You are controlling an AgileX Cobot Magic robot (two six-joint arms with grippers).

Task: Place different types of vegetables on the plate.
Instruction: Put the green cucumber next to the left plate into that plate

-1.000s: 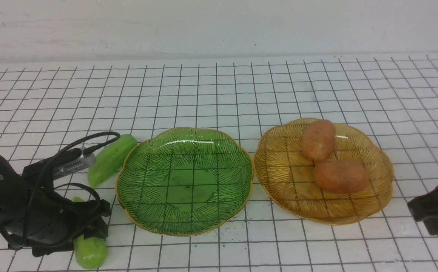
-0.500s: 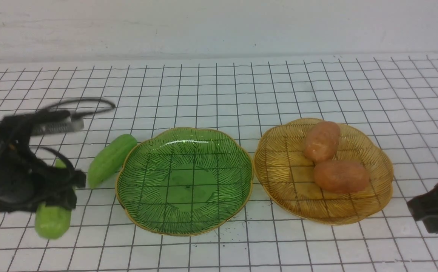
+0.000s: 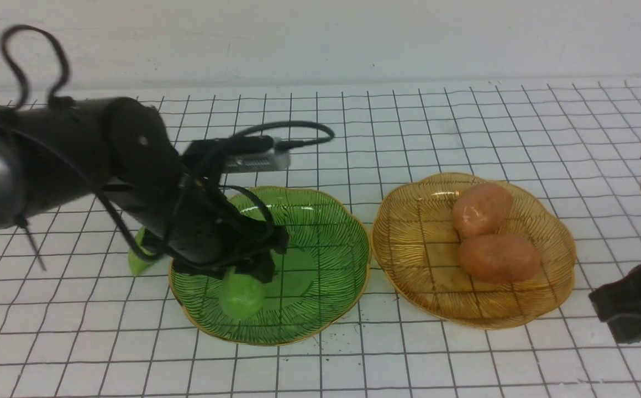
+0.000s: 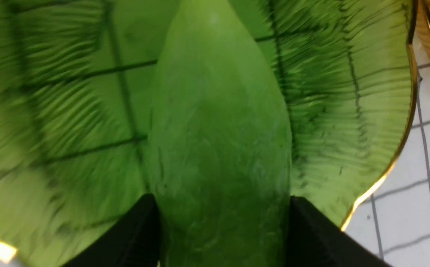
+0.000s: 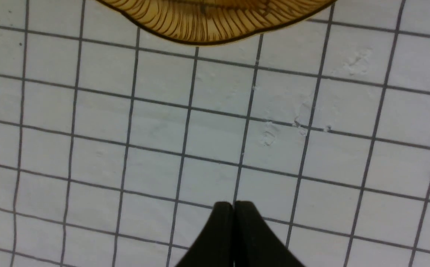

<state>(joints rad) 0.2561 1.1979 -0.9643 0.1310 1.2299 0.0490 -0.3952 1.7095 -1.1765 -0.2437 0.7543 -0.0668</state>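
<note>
My left gripper is shut on a light-green cucumber and holds it over the near left part of the green plate. In the left wrist view the cucumber fills the gap between the two black fingers, with the green plate below it. The second cucumber lies on the table left of that plate, mostly hidden by my arm. Two orange-brown potatoes lie on the amber plate. My right gripper is shut and empty above the table, near the amber plate's rim.
The table is a white sheet with a black grid, ending at a white wall behind. My right arm shows at the right edge of the front view. The two plates stand side by side, almost touching.
My left arm has lifted the cucumber from the table at the near left and carried it right, over the green plate. One potato has shifted slightly. The right arm has stayed put.
</note>
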